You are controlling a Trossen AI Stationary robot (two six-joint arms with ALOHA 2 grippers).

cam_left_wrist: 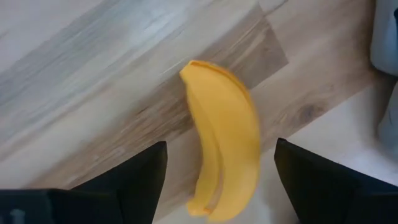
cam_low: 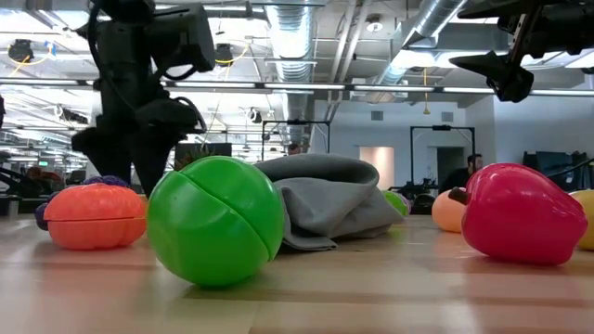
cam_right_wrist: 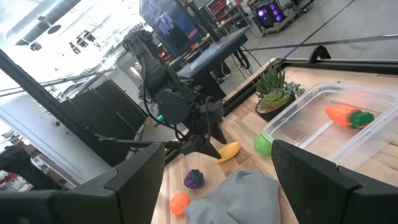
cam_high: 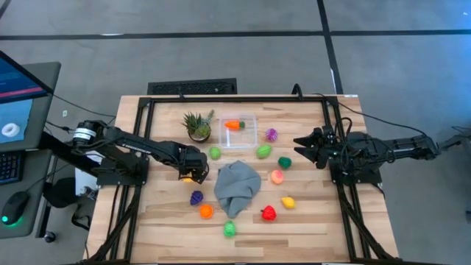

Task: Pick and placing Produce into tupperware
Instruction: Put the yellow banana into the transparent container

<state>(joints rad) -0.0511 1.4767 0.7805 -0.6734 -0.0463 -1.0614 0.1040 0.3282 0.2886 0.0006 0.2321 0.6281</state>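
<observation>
The left gripper [cam_left_wrist: 217, 180] stands released astride the flat-lying banana [cam_left_wrist: 224, 134], whose length runs between its fingers.

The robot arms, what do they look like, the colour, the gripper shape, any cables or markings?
Both arms are black, built of jointed segments. The left arm has a white band near its base and black cables trailing off the table. Each ends in a gripper with two flat, dark, tapering fingers: the left gripper and the right gripper. The right arm also trails a black cable.
</observation>
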